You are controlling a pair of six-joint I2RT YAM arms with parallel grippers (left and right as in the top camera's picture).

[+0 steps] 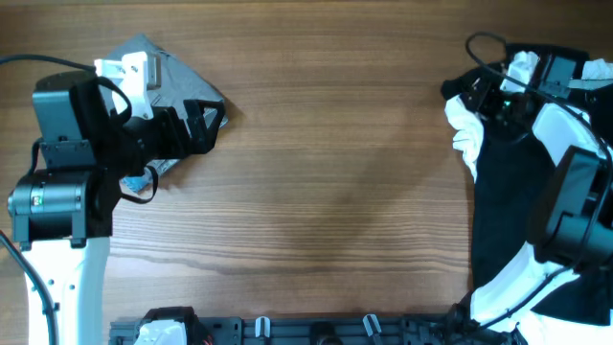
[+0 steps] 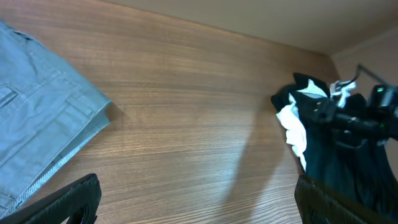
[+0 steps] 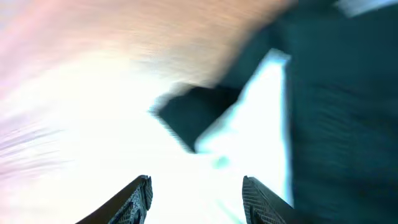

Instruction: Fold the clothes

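Black shirt (image 1: 506, 201) heaped at right edge of table (image 1: 335, 192), white shirt (image 1: 466, 134) bunched against it. Grey trousers (image 2: 37, 130) far left. Left claw (image 1: 213, 123) wide open, empty, high up near trousers. Right claw (image 3: 197, 198) over heap, jaws part-way apart; blur hides whether cloth is caught. Best: pinch one layer at black shirt's edge, drag to bare middle, flatten first.

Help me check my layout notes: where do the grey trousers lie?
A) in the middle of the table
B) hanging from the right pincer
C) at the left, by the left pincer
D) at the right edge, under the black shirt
C: the overhead view shows the trousers at the left, near the left pincer, far from the black shirt at the right edge.
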